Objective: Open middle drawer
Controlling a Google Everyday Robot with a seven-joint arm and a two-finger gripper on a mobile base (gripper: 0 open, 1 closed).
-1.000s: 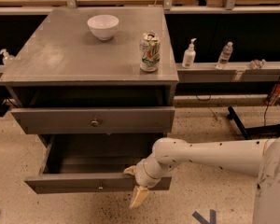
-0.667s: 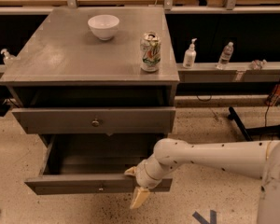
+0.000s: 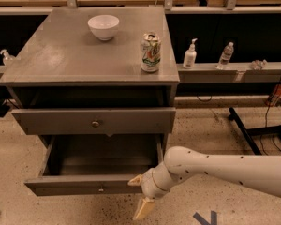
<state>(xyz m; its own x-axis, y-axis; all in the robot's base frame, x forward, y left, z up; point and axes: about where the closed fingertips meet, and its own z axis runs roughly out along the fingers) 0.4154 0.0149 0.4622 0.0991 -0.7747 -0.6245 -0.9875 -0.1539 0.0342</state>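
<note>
As far as changes go: none really, middle drawer [image 3: 84, 185] pulled well out like before
Arm [image 3: 225, 168]: reaches in low from the right
Gripper [image 3: 139, 195]: at that drawer front's right end, jaws spread wide

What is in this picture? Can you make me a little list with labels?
middle drawer: pulled far out, nothing seen inside
top drawer: only slightly out
gripper: open, at the middle drawer's right front corner
cabinet top: white bowl at the back, drink can on the right
</note>
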